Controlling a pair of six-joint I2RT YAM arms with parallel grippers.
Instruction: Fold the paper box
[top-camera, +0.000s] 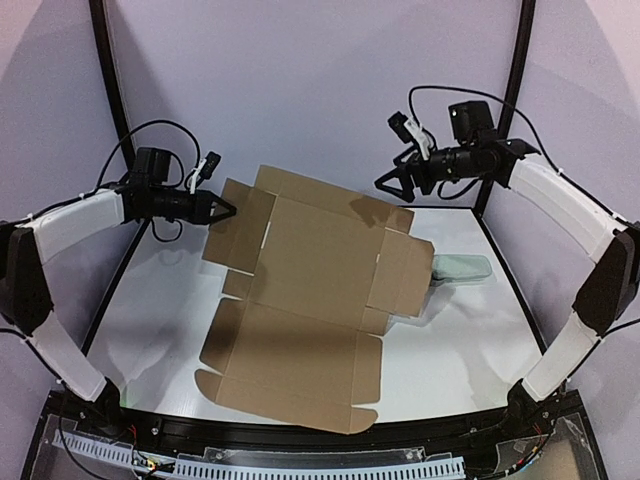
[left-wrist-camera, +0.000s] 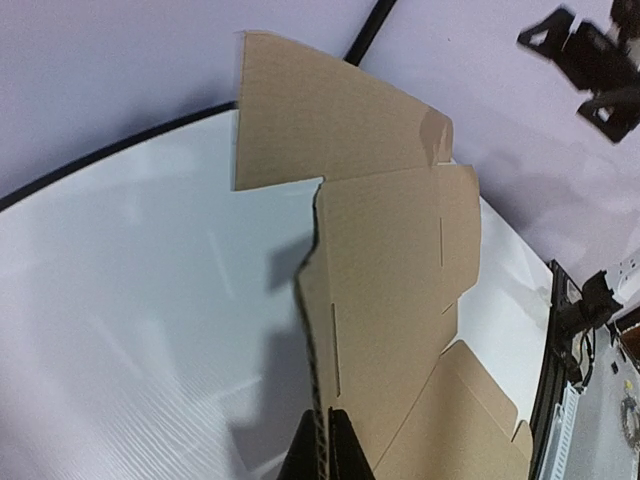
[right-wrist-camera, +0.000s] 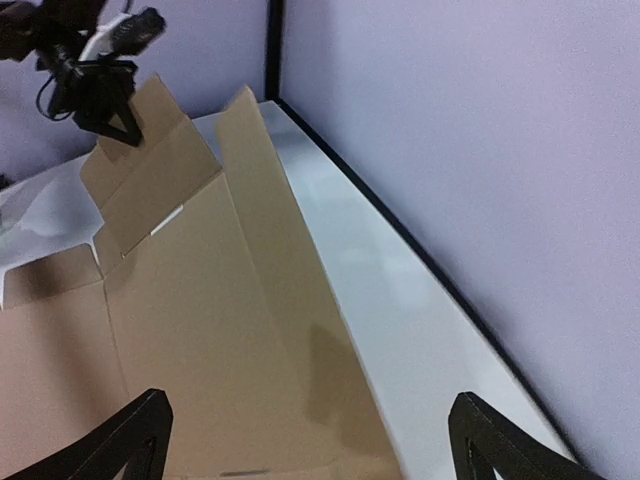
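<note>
The paper box (top-camera: 310, 290) is an unfolded brown cardboard sheet with flaps and slits, spread over the middle of the white table. My left gripper (top-camera: 228, 210) is shut on the edge of its far-left flap. In the left wrist view the black tips (left-wrist-camera: 328, 440) pinch the corrugated edge of the paper box (left-wrist-camera: 390, 280). My right gripper (top-camera: 392, 185) hovers open above the sheet's far-right corner, touching nothing. In the right wrist view its fingers (right-wrist-camera: 130, 440) stand wide apart over the cardboard (right-wrist-camera: 220, 330), and the left gripper (right-wrist-camera: 105, 100) shows at the far flap.
A small pale green-grey oblong case (top-camera: 460, 268) lies on the table just right of the sheet, partly under a right flap. A black frame rim (top-camera: 500, 260) and purple walls bound the white table (top-camera: 150, 310). Bare table shows left and right of the sheet.
</note>
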